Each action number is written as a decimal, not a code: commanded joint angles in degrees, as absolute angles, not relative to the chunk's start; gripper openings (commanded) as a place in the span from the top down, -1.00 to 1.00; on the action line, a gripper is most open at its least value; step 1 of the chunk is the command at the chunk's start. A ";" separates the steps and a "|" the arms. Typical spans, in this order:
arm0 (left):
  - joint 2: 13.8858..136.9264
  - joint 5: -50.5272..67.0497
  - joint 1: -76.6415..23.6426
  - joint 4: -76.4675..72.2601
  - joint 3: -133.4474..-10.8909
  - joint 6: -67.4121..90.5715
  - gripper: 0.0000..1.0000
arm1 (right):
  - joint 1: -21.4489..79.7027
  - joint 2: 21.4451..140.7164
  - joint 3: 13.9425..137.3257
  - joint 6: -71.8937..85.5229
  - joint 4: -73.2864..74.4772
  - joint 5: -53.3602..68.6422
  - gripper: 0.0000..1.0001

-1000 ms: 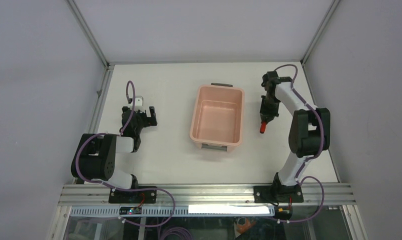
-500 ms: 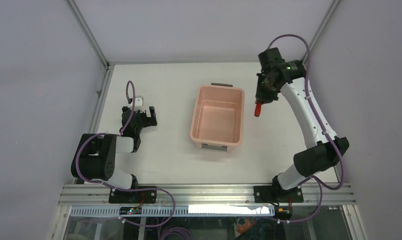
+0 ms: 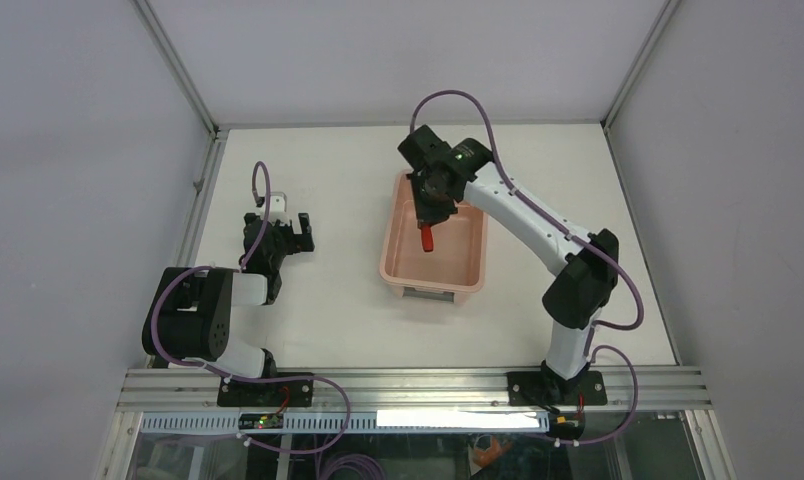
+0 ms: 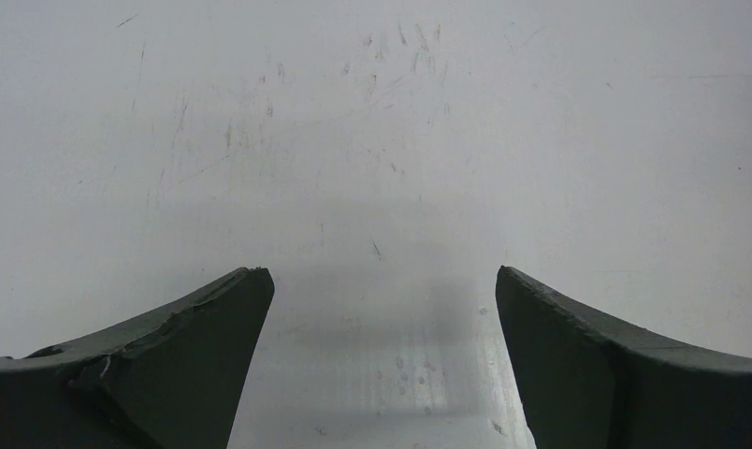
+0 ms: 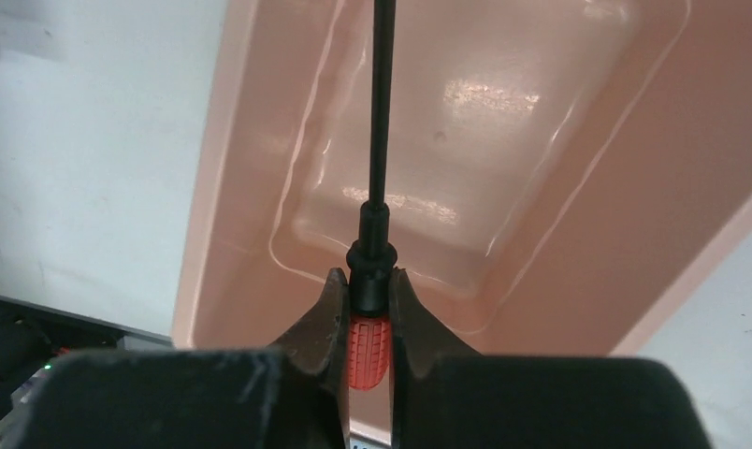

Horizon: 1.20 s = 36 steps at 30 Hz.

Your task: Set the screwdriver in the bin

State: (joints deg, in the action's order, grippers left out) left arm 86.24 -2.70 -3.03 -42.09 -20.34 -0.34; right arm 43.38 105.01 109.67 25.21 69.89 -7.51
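Note:
The pale pink bin stands mid-table, a dark handle at each short end. My right gripper hangs over its far half, shut on the screwdriver, whose red handle shows below the fingers. In the right wrist view the fingers clamp the red ribbed handle and dark collar of the screwdriver, and its thin dark shaft points out over the bin floor. My left gripper rests low at the left of the table, open, with only bare table between its fingers.
A small white piece is part of the left gripper. Metal frame rails border the table's left and back edges, and grey walls enclose it.
The right arm has swung left from the table's right side, carrying the screwdriver from beside the bin to above its inside. The left arm has not moved.

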 commanded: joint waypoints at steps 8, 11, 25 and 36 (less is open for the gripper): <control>86.27 -2.82 -3.52 -46.41 -21.80 0.79 -0.98 | 43.64 107.23 86.42 28.96 51.22 -7.13 1.00; 86.31 -2.82 -3.52 -46.41 -21.75 0.79 -0.98 | 43.68 108.39 84.26 29.08 49.40 -7.86 0.95; 86.31 -2.85 -3.53 -46.41 -21.78 0.81 -0.98 | 43.68 103.85 84.31 29.80 50.98 -13.32 0.11; 86.28 -2.82 -3.57 -46.41 -21.79 0.81 -0.98 | 42.77 89.31 89.32 19.60 51.23 -13.49 -0.97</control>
